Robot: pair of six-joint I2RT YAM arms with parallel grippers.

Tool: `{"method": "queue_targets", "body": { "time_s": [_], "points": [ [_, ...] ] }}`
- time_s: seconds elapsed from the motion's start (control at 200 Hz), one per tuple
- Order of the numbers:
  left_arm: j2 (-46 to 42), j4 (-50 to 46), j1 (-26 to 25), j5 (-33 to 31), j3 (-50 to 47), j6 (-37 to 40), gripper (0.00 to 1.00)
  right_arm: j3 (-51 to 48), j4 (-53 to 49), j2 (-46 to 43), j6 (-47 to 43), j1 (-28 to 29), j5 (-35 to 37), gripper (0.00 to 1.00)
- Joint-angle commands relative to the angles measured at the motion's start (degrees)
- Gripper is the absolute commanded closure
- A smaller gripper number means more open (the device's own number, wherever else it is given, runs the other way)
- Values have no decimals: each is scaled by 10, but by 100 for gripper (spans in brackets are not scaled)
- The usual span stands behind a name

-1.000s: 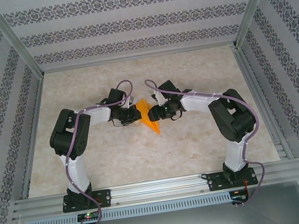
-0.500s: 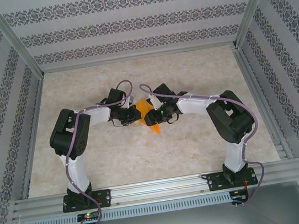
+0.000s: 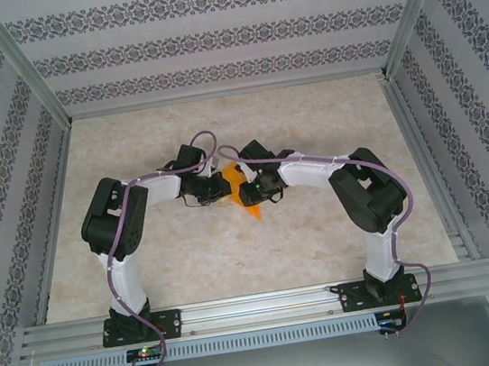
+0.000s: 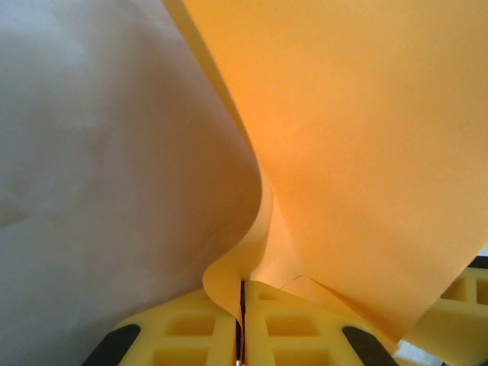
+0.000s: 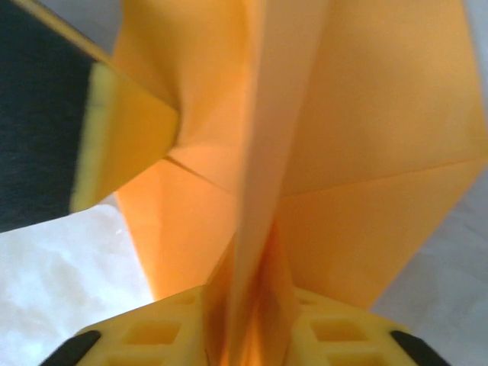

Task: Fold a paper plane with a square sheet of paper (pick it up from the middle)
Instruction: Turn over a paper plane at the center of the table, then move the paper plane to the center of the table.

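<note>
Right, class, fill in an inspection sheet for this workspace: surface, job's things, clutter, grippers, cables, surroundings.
surface: pale marbled tabletop, no marks seen.
job's things: orange paper sheet, creased and partly folded, held by the left gripper at mid-table, with one point towards the near edge.
clutter: nothing seen.
grippers: left gripper shut on an edge of the paper; right gripper has its yellow fingers closing on the paper's centre ridge.
cables: purple cables run along both arms and loop above the wrists.
surroundings: patterned walls on three sides; aluminium rail carries the arm bases.
</note>
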Motion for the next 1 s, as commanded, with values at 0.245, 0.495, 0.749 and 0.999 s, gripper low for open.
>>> {"method": "queue_targets", "body": {
  "time_s": [0.245, 0.495, 0.749, 0.999],
  "points": [
    [6, -30, 5, 12, 1, 20, 85, 25, -29, 20, -4, 14, 45, 84],
    [-2, -37, 6, 13, 3, 24, 79, 32, -50, 24, -8, 23, 79, 85],
    [-55, -72, 6, 0, 12, 36, 68, 37, -90, -9, -19, 27, 137, 100],
    [-143, -164, 22, -58, 26, 89, 59, 24, -175, -75, 26, 27, 221, 100]
  ]
}}
